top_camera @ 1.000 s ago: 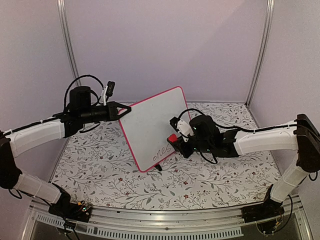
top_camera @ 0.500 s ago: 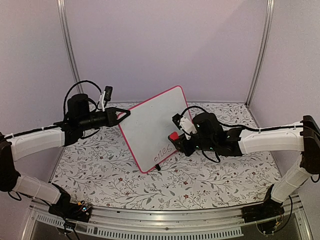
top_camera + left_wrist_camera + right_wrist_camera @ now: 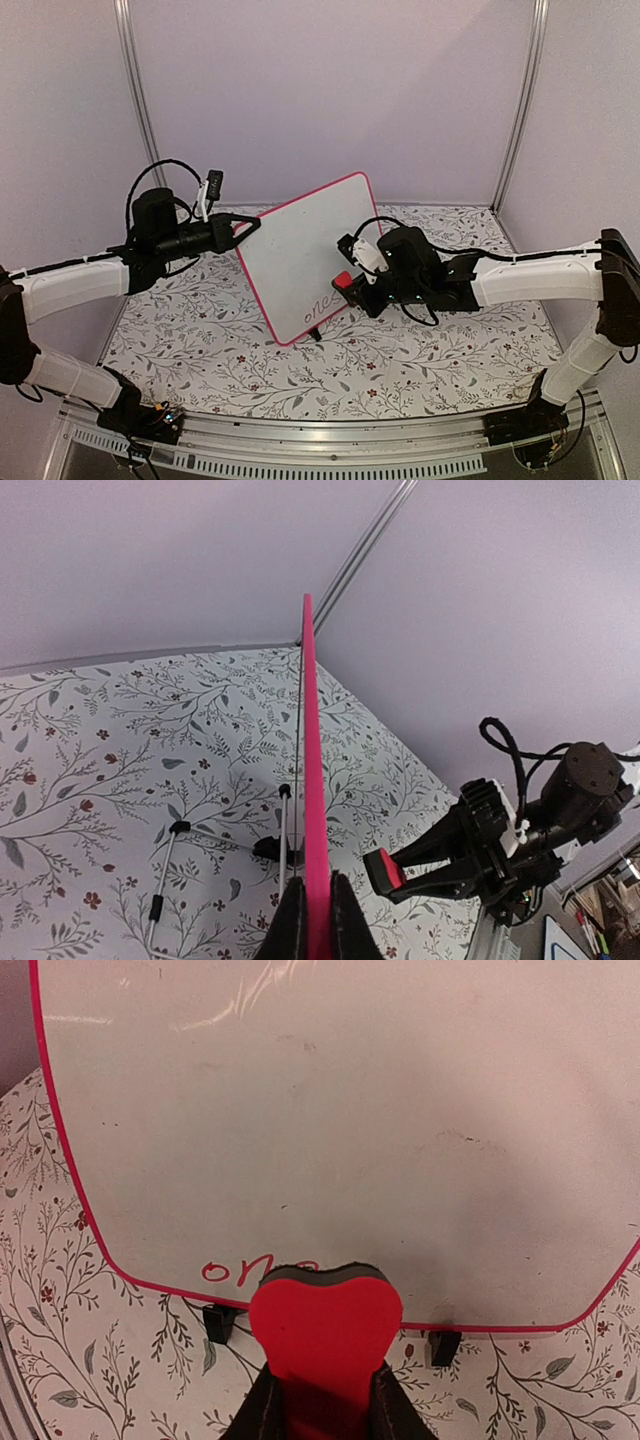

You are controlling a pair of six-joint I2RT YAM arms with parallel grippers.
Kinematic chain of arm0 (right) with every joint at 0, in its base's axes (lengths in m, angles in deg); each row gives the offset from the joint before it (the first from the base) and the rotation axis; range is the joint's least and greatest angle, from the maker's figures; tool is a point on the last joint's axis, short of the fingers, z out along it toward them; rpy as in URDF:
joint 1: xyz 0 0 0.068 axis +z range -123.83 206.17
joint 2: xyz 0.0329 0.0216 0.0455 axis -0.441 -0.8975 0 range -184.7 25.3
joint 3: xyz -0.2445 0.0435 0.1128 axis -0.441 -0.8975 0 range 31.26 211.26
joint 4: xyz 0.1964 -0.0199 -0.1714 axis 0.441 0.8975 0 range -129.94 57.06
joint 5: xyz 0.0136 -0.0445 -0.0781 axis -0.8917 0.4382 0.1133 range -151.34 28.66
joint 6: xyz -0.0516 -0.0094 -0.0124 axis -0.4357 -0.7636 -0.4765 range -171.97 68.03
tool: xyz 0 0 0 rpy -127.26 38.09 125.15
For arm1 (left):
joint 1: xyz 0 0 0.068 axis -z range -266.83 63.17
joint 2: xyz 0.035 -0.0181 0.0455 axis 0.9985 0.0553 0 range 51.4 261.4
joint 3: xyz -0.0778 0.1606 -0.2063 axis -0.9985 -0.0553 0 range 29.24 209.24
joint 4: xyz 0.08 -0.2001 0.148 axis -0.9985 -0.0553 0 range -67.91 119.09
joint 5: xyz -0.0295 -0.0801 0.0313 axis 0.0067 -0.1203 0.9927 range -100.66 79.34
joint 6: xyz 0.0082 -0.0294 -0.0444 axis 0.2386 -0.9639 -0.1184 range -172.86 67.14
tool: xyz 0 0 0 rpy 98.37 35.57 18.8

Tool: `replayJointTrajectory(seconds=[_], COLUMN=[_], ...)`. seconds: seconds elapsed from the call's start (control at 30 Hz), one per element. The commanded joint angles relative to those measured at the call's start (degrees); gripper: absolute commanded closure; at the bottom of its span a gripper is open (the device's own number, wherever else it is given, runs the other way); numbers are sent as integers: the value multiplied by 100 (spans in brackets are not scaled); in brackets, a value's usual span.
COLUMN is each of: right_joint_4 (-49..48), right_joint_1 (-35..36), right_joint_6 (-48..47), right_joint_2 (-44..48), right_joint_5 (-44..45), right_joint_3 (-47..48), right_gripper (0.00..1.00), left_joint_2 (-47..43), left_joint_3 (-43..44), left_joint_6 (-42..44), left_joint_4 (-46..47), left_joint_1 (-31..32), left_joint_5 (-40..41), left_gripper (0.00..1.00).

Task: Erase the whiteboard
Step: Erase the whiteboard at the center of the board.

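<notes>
Clamping the whiteboard (image 3: 300, 250) by its left edge, left gripper (image 3: 247, 226) holds it standing mid-table on the floral table (image 3: 430, 350). Right gripper (image 3: 350, 284) pinches a red eraser (image 3: 325, 1315) at the board's lower edge, hiding part of the writing (image 3: 228, 1271).

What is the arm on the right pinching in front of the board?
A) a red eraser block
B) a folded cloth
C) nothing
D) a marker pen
A: the right gripper is shut on a red eraser, held before the whiteboard near its lower edge.
</notes>
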Motion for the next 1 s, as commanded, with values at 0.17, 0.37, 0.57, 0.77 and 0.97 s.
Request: replayJointTrajectory(seconds=[0.17,0.37,0.57,0.77,0.97], right_joint_4=[76,10,47,31,149], right_joint_1=[160,165,160,160,226], right_joint_6=[-110,-105,-129,-117,-79], right_joint_2=[-332,-324,-235,-217,-366], right_joint_5=[0,-53,21,7,57], right_joint_3=[233,252,225,181,296], right_gripper=[77,77,77,77,77], left_joint_2=[49,142,274,496,454], left_joint_3=[268,297,669,552,330], left_joint_6=[-227,-247,-11,29,102], left_joint_4=[993,972,854,1008,1053], left_joint_1=[64,144,420,445,450], left_joint_5=[-136,48,323,357,540], left_gripper=[100,100,100,100,100])
